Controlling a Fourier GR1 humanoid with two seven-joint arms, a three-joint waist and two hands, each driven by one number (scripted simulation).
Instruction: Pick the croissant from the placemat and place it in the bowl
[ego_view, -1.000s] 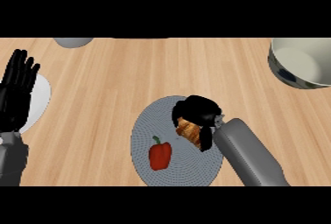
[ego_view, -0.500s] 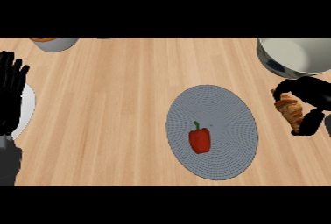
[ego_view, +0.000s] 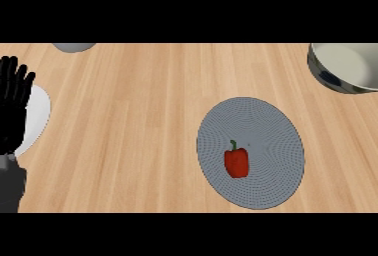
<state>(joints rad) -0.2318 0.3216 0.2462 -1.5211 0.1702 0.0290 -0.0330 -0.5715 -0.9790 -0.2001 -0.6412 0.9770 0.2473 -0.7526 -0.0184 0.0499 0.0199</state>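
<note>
Centrally, grey round placemat (ego_view: 251, 145) bore a red pepper (ego_view: 236, 161); grey bowl (ego_view: 345, 66) lay beyond; left hand (ego_view: 12, 107) rested, fingers straight.

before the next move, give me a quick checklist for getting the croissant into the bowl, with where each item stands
1. Bowl in view, opening facing up: ok, at the upper right, partly cut off by the edge.
2. Croissant in view: not ok, it shows nowhere.
3. Right hand in view: not ok, out of view, so its hold cannot be checked.
4. Placemat free of the croissant: ok, only a red pepper lies on it.
5. Left hand out of the way: ok, resting open at the left edge over a white plate.
</note>
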